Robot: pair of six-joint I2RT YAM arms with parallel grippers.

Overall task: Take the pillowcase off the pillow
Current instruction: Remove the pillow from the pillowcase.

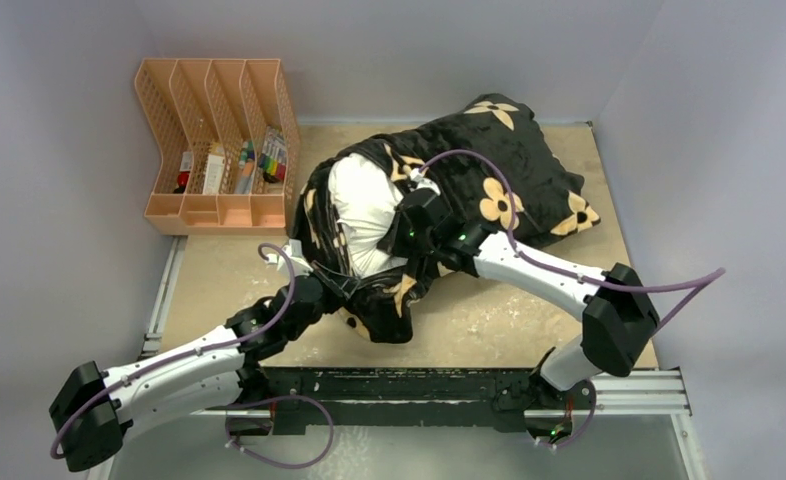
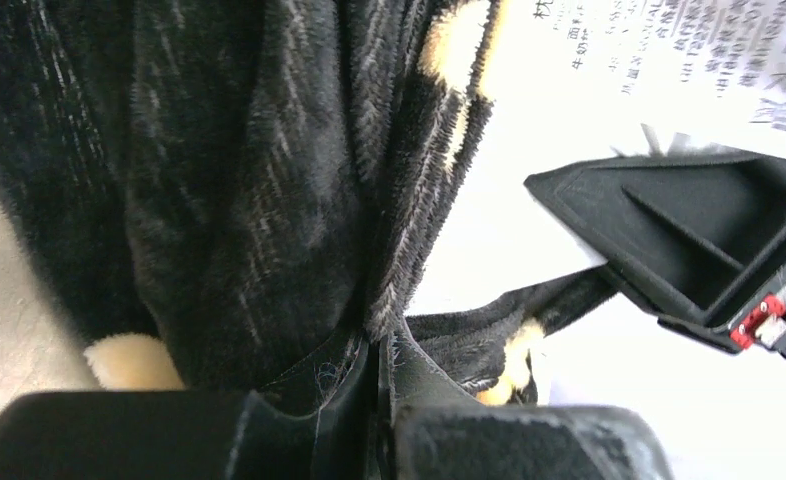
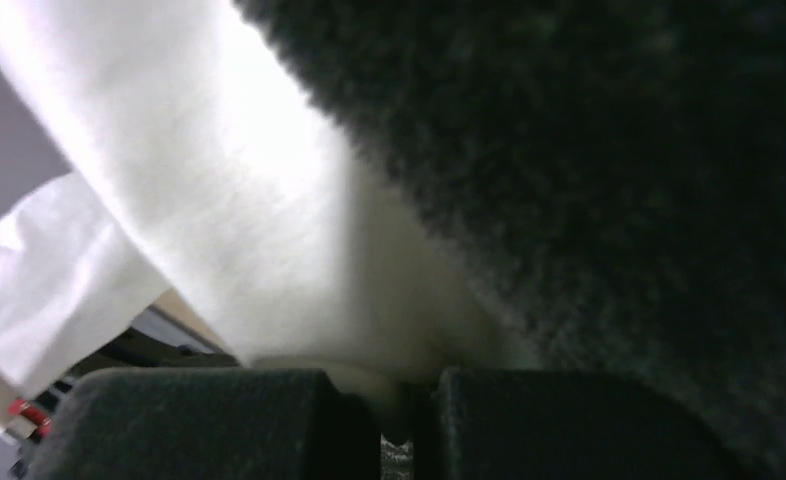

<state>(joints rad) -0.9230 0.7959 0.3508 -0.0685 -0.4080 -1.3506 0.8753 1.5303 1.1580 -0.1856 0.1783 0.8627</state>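
My left gripper (image 2: 384, 395) is clamped shut on a fold of the pillowcase (image 2: 239, 200). The jaws meet with black plush bunched between them, at the hem of the open mouth. My right gripper (image 3: 407, 405) is closed fully with white cloth of the pillow (image 3: 269, 200) nipped in it, and the black plush lies just over the jaws. In the top view the two grips sit near each other at the near-left end of the bundle, the right just beyond the left.

Going outward, the pillow bulges from the mouth beside the right gripper, and its printed tag (image 2: 689, 50) shows in the left wrist view. The rest of it is inside the pillowcase, which runs off toward the far right corner of the table (image 1: 529, 320).

So the long axis is diagonal — mouth toward my left arm, closed end far right, well apart from both grippers. I judge the move turns on that line: the pillow out toward the near left, the pillowcase the other way. The organiser (image 1: 214, 212) stands near the mouth's left side, so a pull straying left could catch it.
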